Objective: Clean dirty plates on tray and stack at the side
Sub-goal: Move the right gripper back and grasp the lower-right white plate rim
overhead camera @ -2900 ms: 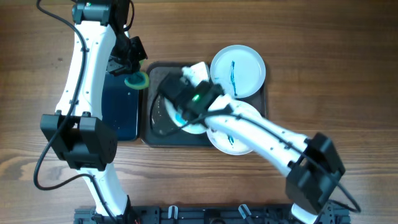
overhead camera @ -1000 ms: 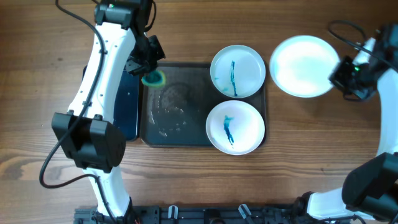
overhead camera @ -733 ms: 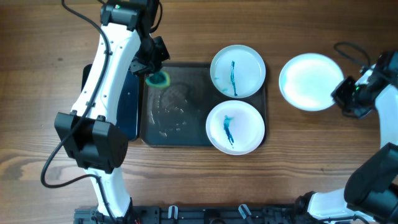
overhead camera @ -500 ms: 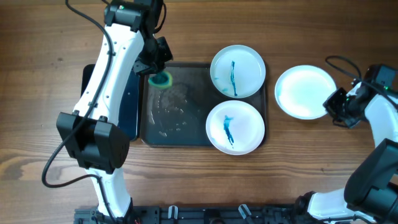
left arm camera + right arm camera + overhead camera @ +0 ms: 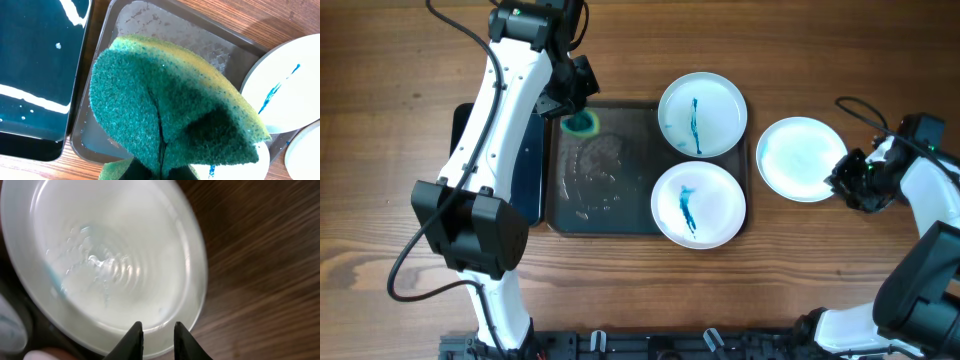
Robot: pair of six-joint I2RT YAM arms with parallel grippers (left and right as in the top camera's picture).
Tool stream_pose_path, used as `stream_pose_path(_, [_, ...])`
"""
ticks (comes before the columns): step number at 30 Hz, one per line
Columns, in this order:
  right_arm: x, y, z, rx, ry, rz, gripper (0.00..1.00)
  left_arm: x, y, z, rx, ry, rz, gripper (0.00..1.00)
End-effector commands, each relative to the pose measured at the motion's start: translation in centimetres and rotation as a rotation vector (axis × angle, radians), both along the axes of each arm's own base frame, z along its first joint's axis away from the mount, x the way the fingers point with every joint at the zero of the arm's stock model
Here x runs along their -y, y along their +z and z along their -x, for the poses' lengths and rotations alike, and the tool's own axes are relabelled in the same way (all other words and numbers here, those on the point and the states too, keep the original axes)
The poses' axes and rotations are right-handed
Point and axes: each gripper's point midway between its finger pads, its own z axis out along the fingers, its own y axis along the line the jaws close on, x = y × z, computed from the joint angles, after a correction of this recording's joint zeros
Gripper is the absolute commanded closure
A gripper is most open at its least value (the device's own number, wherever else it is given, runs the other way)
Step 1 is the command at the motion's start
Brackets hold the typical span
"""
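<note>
Tray (image 5: 605,222), dark grey-brown, mid-table; left half bare with wet streaks, right half bearing two plates: far plate (image 5: 715,125) and near plate (image 5: 715,215), each with a blue-teal smear at centre, their rims just beside one another. Third plate (image 5: 802,158), wiped, only water beads and a faint trace on it, lies on the wooden table (image 5: 400,80) right of the tray, apart from it. Left gripper (image 5: 576,112) clenched on a green and yellow sponge (image 5: 170,110), folded in the grip, over the tray's far-left corner. Narrow glossy black tray (image 5: 525,180), wet, lies just left of the large tray. Right gripper (image 5: 157,339) at the wiped plate's right rim, fingers parted by a narrow gap; contact with the rim cannot be told
</note>
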Motion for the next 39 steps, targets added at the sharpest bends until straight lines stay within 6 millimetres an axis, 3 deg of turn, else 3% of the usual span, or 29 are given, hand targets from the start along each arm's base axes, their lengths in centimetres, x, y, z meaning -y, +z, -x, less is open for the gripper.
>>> stream_pose_path(1, [-3.2,4.9,-2.1,0.121,0.155,-0.022,0.78,-0.1,0.6,0.1,0.013,0.008,-0.008,0.96])
stream_pose_path(5, [-9.0,6.2,-1.0,0.122,0.339,-0.101,0.78,0.4,0.6,0.6,0.002,-0.007,-0.011,0.96])
stream_pose_path(7, [-11.7,5.6,0.4,0.069,0.450,-0.101,0.78,0.7,0.6,0.7,0.003,-0.015,-0.011,0.96])
stream_pose_path(10, [-13.5,4.0,2.3,-0.018,0.551,-0.025,0.78,1.0,0.6,0.7,0.003,-0.022,-0.011,0.96])
stream_pose_path(17, [-15.9,1.0,5.2,-0.109,0.620,0.029,0.78,1.1,0.6,0.6,0.008,-0.022,-0.010,0.96])
stream_pose_path(23, [-16.0,-1.7,5.9,-0.091,0.682,0.090,0.78,1.1,0.6,0.7,0.007,-0.022,-0.010,0.96])
stream_pose_path(30, [-16.0,-2.8,5.7,-0.054,0.711,0.109,0.78,1.1,0.6,0.7,0.007,-0.022,-0.011,0.96])
stream_pose_path(35, [-17.7,-2.5,5.5,0.016,0.794,0.025,0.78,1.0,0.6,0.8,0.003,-0.022,-0.015,0.96])
stream_pose_path(39, [-17.7,-2.5,5.5,0.018,0.792,0.025,0.91,1.0,0.6,0.8,0.003,-0.022,-0.015,0.96])
